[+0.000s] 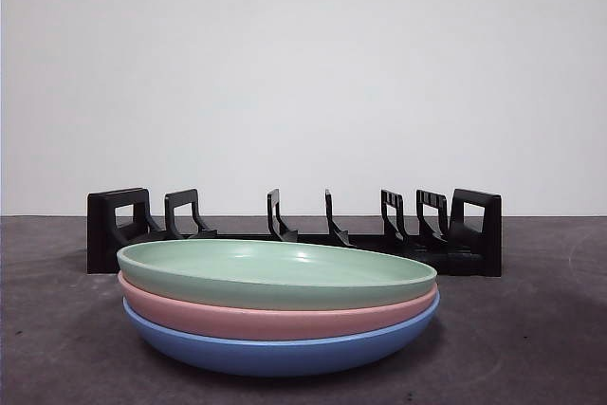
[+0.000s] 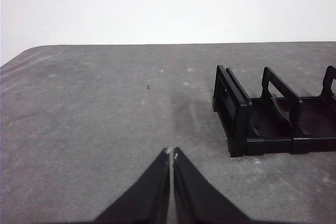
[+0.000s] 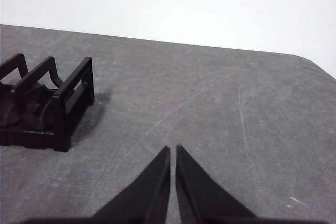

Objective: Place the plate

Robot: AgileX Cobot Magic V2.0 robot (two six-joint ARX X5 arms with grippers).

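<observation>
Plates: matte green shallow plate (image 1: 275, 270) tops a pink plate (image 1: 275, 315) and blue plate (image 1: 275, 348), stacked at 6 o'clock of the black slotted plastic rack (image 1: 294, 232) on grey table (image 1: 531, 329). Looks stiff, light, smooth; grip the rim. Left gripper (image 2: 171, 154) and right gripper (image 3: 173, 149) both pressed together, empty, flanking the rack ends.

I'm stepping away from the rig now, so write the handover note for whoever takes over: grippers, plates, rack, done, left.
Left gripper: shut, empty, waiting over bare table near one end of the black rack.
Right gripper: shut, empty, near the rack's other end.
Plates: stacked in front of the rack, green plate on top, pink plate in the middle, blue plate at the bottom.
Done: nothing; no plate stands in the rack's slots.
Left: take the plates from the stack and stand them in the rack, probably the green one first.
</observation>
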